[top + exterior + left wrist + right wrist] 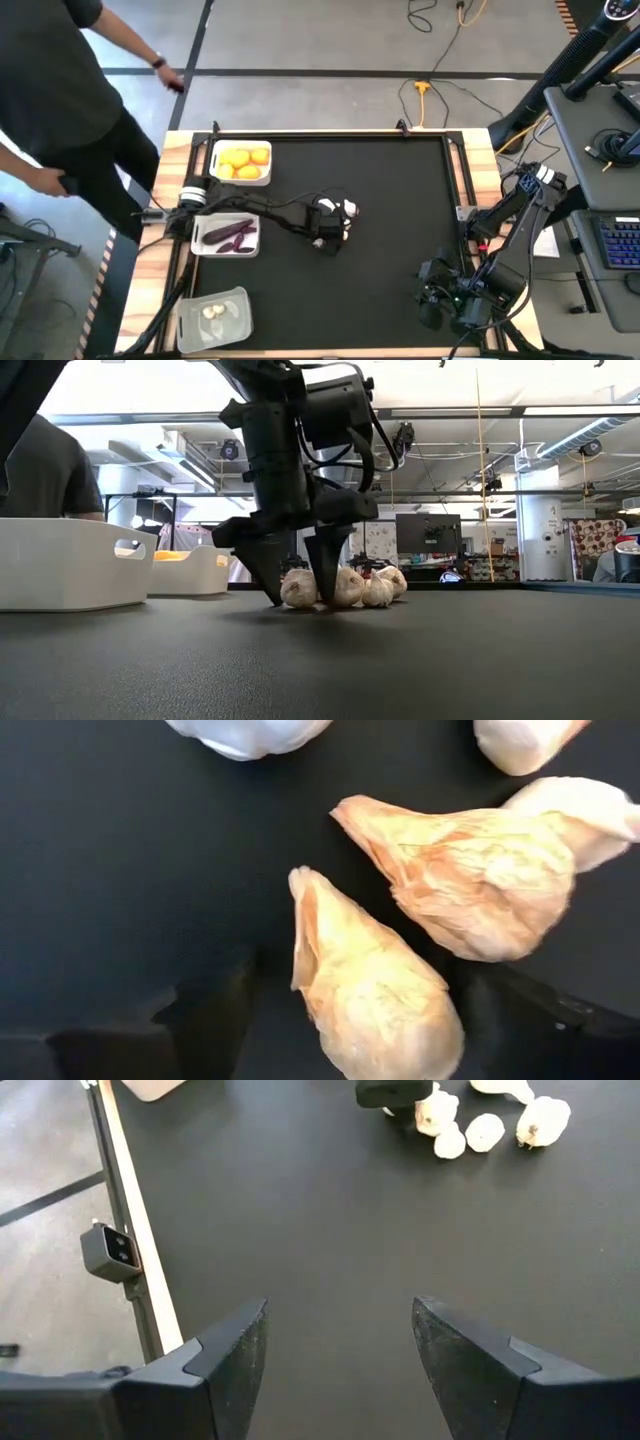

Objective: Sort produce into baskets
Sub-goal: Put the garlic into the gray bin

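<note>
Black table mat [400, 660], papery cream-white garlic bulbs [345, 587] clustered mid-table.

In the high view the left hand [328, 222] covers most of the garlic bulbs [349, 209] on the worktop [400, 250]; their count cannot be told there. In the left wrist view four bulbs are cut off by the picture's edge. The person [60, 90] is cut off at the frame edge. The clear basket's [213, 316] contents are too small to count.
</note>
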### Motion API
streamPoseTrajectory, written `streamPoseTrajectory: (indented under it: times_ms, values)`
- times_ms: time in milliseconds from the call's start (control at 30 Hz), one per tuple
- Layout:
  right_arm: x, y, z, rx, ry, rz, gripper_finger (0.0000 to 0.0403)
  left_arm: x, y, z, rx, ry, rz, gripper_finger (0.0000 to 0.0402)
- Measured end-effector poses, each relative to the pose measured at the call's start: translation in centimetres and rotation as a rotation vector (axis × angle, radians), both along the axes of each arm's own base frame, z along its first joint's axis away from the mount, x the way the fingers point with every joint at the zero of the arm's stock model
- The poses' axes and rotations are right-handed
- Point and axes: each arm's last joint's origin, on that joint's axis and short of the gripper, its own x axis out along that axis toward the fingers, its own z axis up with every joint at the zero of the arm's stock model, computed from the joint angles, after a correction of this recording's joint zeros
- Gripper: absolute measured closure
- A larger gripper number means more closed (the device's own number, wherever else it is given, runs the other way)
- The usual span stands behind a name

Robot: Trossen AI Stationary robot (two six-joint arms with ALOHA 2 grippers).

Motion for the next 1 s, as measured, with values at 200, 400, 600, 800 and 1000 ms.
streamPoseTrajectory:
  times_ms: [200,400,600,800,1000]
  values:
    - [0.0,0.0,0.0,-0.017,0.004,0.017,0.0165,0.0,-0.3,0.0,-0.007,0.0,0.02,0.0167]
    - [0.0,0.0,0.0,-0.041,0.008,0.044,0.0165,-0.8,-1.8,1.5,-0.053,0.0,-0.024,0.0265]
    - [0.0,-0.1,0.0,-0.102,0.007,0.095,0.0165,-3.5,-6.0,7.7,-0.054,-0.03,-0.148,0.0313]
    - [0.4,-0.5,-0.1,-0.238,-0.034,0.131,0.0165,-8.9,-12.0,13.3,-0.099,-0.021,-0.255,0.0304]
    - [1.2,-1.5,-0.7,-0.315,-0.015,0.131,0.0165,-15.1,-18.5,15.1,-0.3,0.095,-0.284,0.0304]
